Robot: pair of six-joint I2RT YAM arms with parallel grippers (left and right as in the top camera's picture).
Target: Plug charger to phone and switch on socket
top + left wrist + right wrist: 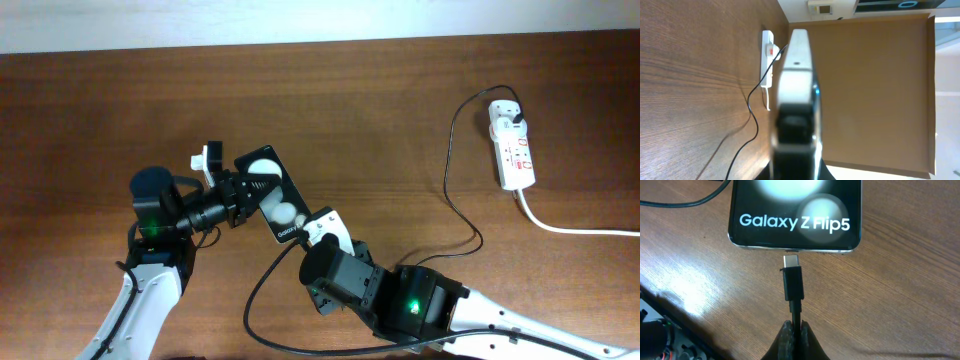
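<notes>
Setting: indoor robotics lab or test room.
Evidence:
- Brown wood-grain table (400, 80) fills the overhead frame.
- Left arm (150, 295) and right arm (430, 300), both robotic, sit along the lower edge.
- White socket (512, 145) lies at upper right.
- Left wrist view: plain brown partition board (875, 95) at centre-right, wall control panel (821, 7) and ring light (908, 4) along the top.

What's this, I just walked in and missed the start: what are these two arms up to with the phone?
The left gripper clamps the phone, which is held above the table. The right gripper pinches the charger just behind its connector. The metal tip sits right at the phone's bottom port but is visible, so it is not fully seated. The socket lies at the table's far right, with neither arm near it.
</notes>
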